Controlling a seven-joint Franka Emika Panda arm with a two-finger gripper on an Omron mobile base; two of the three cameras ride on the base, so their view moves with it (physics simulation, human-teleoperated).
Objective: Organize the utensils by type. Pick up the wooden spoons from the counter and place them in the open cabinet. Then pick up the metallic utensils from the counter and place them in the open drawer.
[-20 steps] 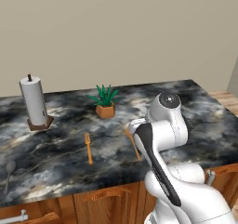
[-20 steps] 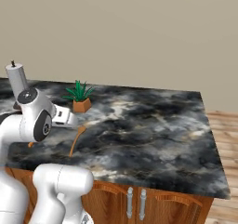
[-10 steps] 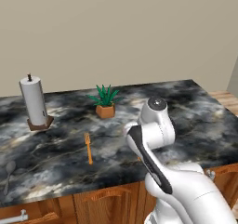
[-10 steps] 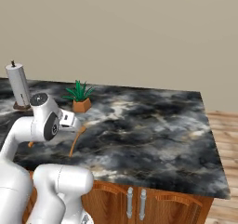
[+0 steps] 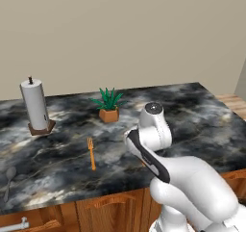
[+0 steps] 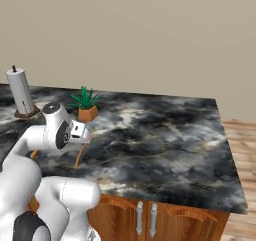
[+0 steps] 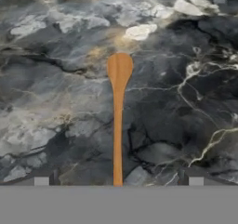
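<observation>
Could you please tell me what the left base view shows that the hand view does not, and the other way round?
Left base view alone: the paper-towel roll, the wooden fork and the grey metal spoon at the counter's left end.

Hand view alone: the wooden spoon's oval bowl and most of its handle, lying flat between the open tool's fingertips.

Both: the marble counter and the potted plant's orange pot.
</observation>
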